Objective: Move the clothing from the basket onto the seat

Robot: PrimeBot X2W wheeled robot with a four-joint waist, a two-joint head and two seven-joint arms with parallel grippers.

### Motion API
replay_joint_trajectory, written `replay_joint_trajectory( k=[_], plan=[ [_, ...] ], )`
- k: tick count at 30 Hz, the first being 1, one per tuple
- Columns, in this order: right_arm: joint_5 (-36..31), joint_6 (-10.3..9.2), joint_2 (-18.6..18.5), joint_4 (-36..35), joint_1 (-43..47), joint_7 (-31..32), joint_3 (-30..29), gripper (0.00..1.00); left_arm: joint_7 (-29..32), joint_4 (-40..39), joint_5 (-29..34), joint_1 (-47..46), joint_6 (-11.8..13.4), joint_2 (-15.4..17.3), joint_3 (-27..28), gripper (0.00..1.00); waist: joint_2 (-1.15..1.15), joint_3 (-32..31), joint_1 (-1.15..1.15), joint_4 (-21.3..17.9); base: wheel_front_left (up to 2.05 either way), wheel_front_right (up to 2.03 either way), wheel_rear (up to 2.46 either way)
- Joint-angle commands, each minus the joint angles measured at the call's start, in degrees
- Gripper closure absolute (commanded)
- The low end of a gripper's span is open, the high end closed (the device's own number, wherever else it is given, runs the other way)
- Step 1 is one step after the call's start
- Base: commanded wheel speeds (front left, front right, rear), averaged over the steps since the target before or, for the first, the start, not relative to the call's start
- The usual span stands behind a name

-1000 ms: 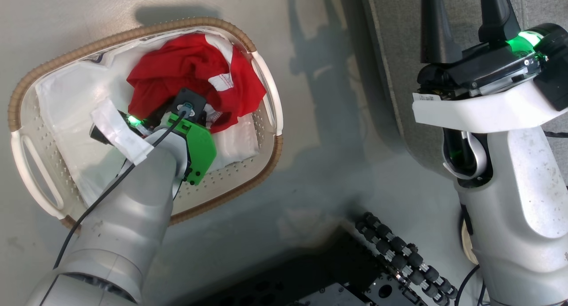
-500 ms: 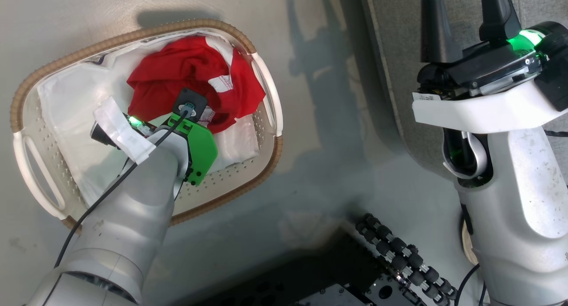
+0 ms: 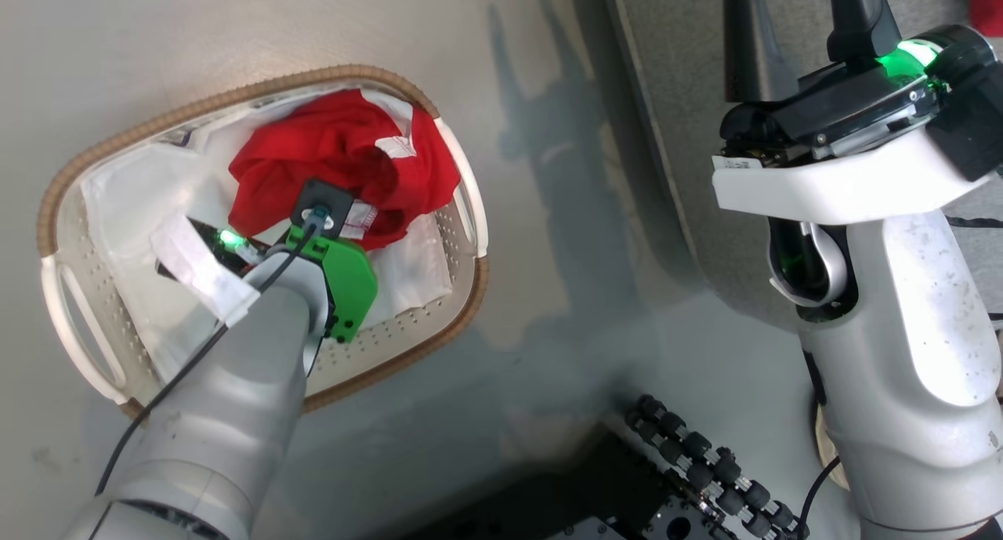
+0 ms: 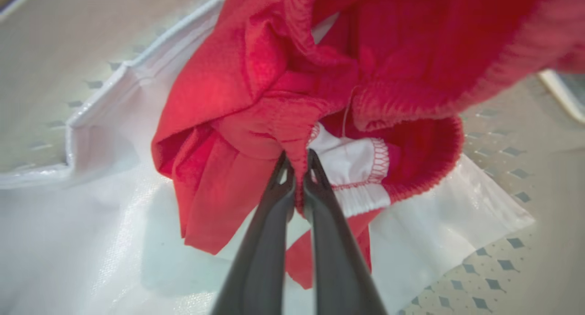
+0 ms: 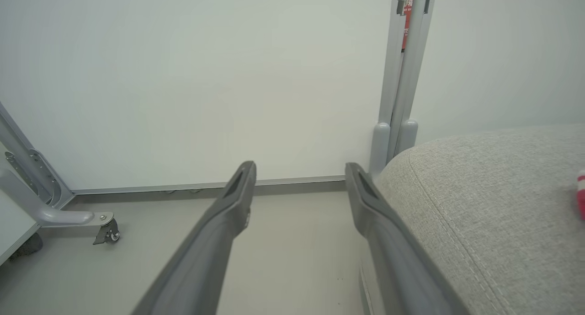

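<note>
Head view: the basket (image 3: 196, 109), an oval of white perforated plastic with a brown woven rim, is seen at the left of the frame on the smooth pale floor (image 3: 548, 54). A broad strip of bare floor is left between it and the rounded edge of the seat (image 3: 682, 93) at the upper right. The crumpled red clothing (image 3: 345, 156) is found in the basket's upper half, over a thin glossy white sheet (image 3: 133, 187). In the left wrist view, the left pincer (image 4: 299, 162) is clenched on a fold of the clothing beside a white stitched panel. In the right wrist view, the right pincer (image 5: 299, 168) is held released, fingers spread, over open floor just beside the seat's coarse grey weave and seam.
</note>
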Motion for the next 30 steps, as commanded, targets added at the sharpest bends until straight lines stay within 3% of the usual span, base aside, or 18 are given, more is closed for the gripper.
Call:
replay_joint_trajectory(
  k=[1, 16, 30],
  plan=[
    [-0.2, -0.08, -0.2, 0.5, 0.3, -0.3, 0.1, 0.0, -0.7, -0.1, -0.7, 1.4, 0.4, 0.4, 0.0, 1.0, 0.0, -2.8, 0.0, 0.3, 0.0, 0.0, 0.0],
    [-2.2, -0.08, -0.2, 5.3, 5.5, -0.3, -0.5, 0.0, -5.6, -1.4, -3.4, 9.4, 2.8, -0.1, -0.4, 1.0, 0.0, -16.5, 0.0, 4.6, 0.0, 0.0, 0.0],
    [-3.4, -0.08, -0.4, 9.6, 12.5, -0.3, -0.3, 0.0, -6.0, -16.2, -3.7, 19.8, 6.0, 0.6, 0.6, 1.0, 0.0, -30.3, 0.0, 10.2, 0.0, 0.0, 0.0]
  ],
)
